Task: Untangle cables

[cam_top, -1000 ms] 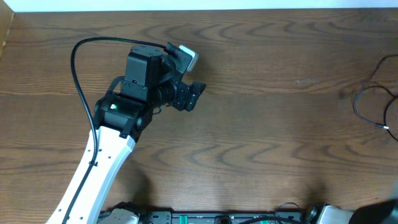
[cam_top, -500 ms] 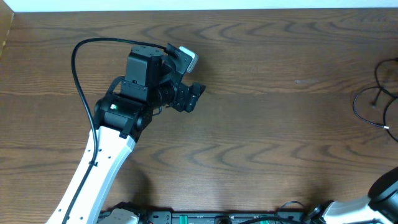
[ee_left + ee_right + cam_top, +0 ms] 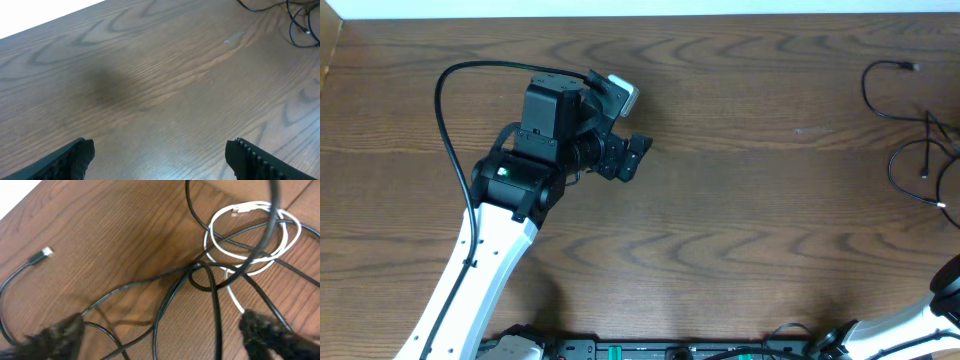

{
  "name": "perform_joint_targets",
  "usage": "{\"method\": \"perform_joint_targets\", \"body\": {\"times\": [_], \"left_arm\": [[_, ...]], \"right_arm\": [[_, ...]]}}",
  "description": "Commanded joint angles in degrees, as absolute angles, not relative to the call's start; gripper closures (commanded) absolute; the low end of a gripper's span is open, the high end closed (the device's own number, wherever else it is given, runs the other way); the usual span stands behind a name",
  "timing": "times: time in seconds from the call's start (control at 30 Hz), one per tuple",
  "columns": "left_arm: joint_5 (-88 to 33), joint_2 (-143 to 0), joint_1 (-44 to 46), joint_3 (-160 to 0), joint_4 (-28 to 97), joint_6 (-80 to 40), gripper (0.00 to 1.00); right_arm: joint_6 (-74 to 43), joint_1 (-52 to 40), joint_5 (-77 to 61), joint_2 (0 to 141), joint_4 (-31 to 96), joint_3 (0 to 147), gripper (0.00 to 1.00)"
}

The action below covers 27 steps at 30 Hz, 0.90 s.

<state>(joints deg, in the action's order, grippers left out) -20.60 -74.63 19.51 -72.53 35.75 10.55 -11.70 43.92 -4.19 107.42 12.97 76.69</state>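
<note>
The cables lie in a tangle at the table's far right: thin black loops (image 3: 898, 165) and one black strand ending in a small plug (image 3: 906, 67). In the right wrist view, black cords (image 3: 165, 275) cross over a coiled white cable (image 3: 295, 227) with a white plug (image 3: 239, 211), and a black plug (image 3: 42, 255) lies at left. My right gripper (image 3: 162, 340) hovers over them, open wide, its fingers (image 3: 270, 335) blurred, with black strands lying on the table between them. My left gripper (image 3: 638, 158) (image 3: 160, 160) stands open over bare wood, far left of the cables (image 3: 300, 25).
The brown wooden table (image 3: 740, 230) reaches a white edge at the back. The left arm's thick black cable (image 3: 445, 120) arcs beside its wrist. Only a bit of the right arm (image 3: 950, 285) shows, at the bottom right corner of the overhead view.
The black strand with the plug has come into view at the far right back, and the loops have stayed in place. The right arm moved at the corner. The left arm stayed put.
</note>
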Motion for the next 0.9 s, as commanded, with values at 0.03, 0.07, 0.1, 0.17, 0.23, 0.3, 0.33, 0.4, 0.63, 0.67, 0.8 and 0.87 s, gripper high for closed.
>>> {"method": "perform_joint_targets", "body": {"times": [0.03, 0.07, 0.1, 0.17, 0.23, 0.3, 0.33, 0.4, 0.63, 0.67, 0.8, 0.87], "left_arm": [[-20.1, -74.8, 19.3, -73.1, 35.9, 10.9, 0.11], [-20.1, -74.8, 19.3, -73.1, 35.9, 10.9, 0.11], [-20.1, -74.8, 19.3, -73.1, 35.9, 10.9, 0.1], [-20.1, -74.8, 19.3, -73.1, 36.0, 10.9, 0.11], [-20.1, -74.8, 19.3, -73.1, 36.0, 10.9, 0.11], [-20.1, -74.8, 19.3, -73.1, 36.0, 10.9, 0.1], [-20.1, -74.8, 19.3, -73.1, 36.0, 10.9, 0.11], [-20.1, -74.8, 19.3, -73.1, 36.0, 10.9, 0.11], [-20.0, -74.8, 19.3, -73.1, 35.4, 12.4, 0.09], [-20.0, -74.8, 19.3, -73.1, 35.1, 12.4, 0.09], [-15.1, -74.8, 19.3, -73.1, 34.5, 12.4, 0.09], [-10.4, -74.8, 19.3, -73.1, 34.9, 12.1, 0.09]], "right_arm": [[-12.5, 43.5, -5.1, 106.9, 12.8, 76.5, 0.01], [-13.5, 43.5, -5.1, 106.8, 12.7, 76.5, 0.01], [-14.7, 43.5, -5.1, 106.7, 12.6, 76.5, 0.01], [-18.5, 43.5, -5.1, 106.3, 12.5, 76.5, 0.01], [-23.5, 43.5, -7.1, 105.7, 12.4, 76.5, 0.01], [-26.2, 43.5, -15.3, 105.0, 11.0, 76.5, 0.01], [-27.1, 43.5, -20.2, 104.7, 9.8, 76.5, 0.01], [-30.7, 43.4, -29.2, 104.1, 6.9, 76.5, 0.01], [-36.2, 39.0, -46.0, 101.2, -4.8, 76.5, 0.01], [-34.3, 38.0, -46.7, 100.5, -5.3, 76.5, 0.02], [-22.9, 33.0, -39.8, 96.7, 1.2, 76.5, 0.01], [-18.0, 30.0, -30.2, 94.3, 8.2, 76.5, 0.01]]}}
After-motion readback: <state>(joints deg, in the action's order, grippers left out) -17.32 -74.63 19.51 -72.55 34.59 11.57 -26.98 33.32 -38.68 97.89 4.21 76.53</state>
